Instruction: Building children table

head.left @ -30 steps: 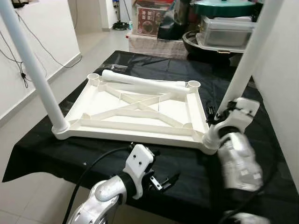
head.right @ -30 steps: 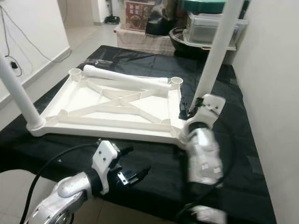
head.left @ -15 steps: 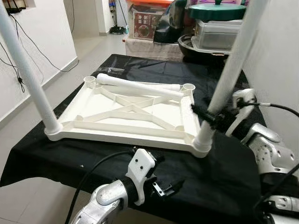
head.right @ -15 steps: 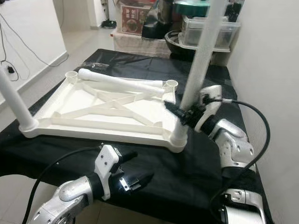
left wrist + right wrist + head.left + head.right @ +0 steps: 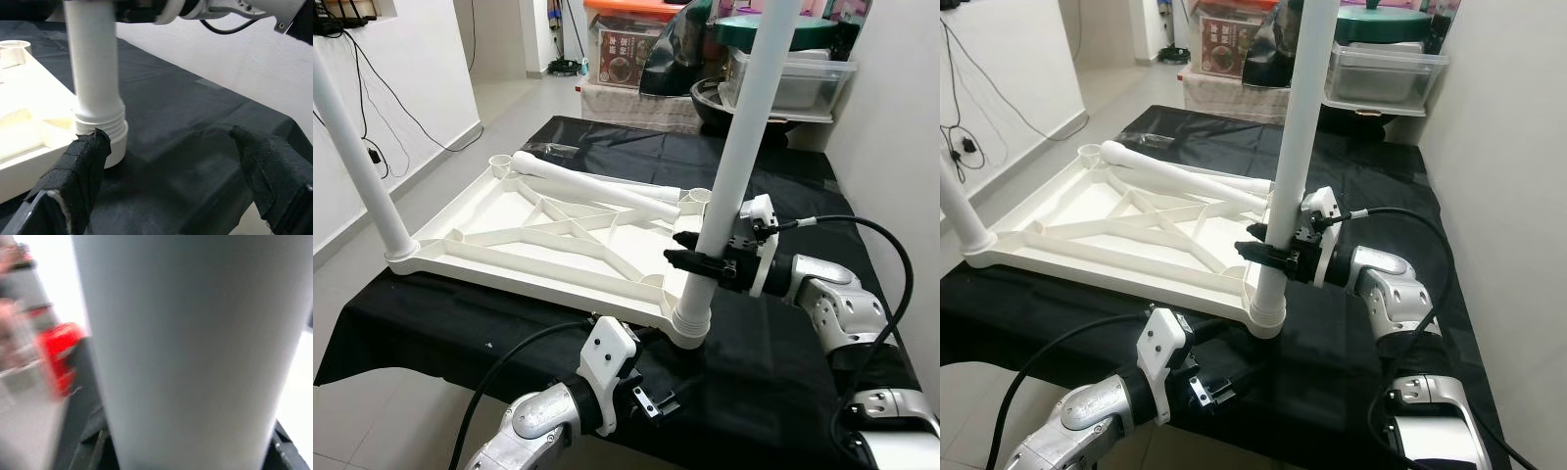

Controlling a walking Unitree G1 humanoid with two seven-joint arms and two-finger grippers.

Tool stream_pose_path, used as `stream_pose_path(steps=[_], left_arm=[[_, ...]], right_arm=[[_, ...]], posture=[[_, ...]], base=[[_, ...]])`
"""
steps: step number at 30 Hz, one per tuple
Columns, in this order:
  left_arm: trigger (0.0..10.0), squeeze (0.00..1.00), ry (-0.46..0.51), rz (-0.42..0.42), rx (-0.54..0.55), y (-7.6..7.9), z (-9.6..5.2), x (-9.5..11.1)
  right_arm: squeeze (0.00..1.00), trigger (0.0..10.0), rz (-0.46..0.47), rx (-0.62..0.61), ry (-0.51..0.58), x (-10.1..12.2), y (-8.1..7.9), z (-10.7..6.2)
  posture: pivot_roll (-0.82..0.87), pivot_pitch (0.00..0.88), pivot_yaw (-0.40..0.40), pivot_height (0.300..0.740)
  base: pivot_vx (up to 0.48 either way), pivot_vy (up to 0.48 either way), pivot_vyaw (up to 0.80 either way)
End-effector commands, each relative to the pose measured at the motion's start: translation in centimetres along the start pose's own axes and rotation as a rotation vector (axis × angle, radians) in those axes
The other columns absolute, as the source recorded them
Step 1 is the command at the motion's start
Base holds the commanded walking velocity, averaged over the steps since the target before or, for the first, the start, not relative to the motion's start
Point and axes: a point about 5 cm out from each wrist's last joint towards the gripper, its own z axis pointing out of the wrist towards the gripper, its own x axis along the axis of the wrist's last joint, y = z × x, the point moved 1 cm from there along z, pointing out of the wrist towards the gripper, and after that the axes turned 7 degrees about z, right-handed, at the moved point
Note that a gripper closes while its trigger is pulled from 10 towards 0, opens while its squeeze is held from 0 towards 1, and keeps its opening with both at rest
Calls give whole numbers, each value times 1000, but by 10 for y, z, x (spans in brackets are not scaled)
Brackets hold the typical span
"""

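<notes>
The upturned white plastic tabletop (image 5: 548,235) lies on the black cloth-covered table (image 5: 783,333). At its near corner the right gripper (image 5: 690,250) is clamped low around the upright white plastic tube leg (image 5: 736,147). The left gripper (image 5: 171,161) hovers beside that corner socket, fingers spread. The leg looks light, stiff and slick, so gripping low near the socket seems wisest.

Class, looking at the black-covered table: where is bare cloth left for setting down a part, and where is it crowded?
Bare black cloth lies between the upturned white plastic tabletop and the wall, near the right gripper on the upright white leg. The far end is crowded with storage boxes.
</notes>
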Motion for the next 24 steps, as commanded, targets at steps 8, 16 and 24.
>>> stream_pose_path(steps=[8, 16, 24], left_arm=[[10000, 0, -1, 20, -4, -1, 2, -2], [10000, 0, -9, 33, 8, -7, 4, -4], [10000, 0, -15, 40, 22, -10, 6, -5]], right_arm=[[0, 0, 24, -799, 172, -3, 34, -24], [0, 0, 96, -1392, 301, -14, 13, -51], [0, 6078, 192, -1455, 354, -23, -9, -23]], posture=[[92, 0, -58, 740], [89, 0, -52, 740], [93, 0, -51, 740]], base=[[0, 0, 0], [0, 0, 0], [0, 0, 0]])
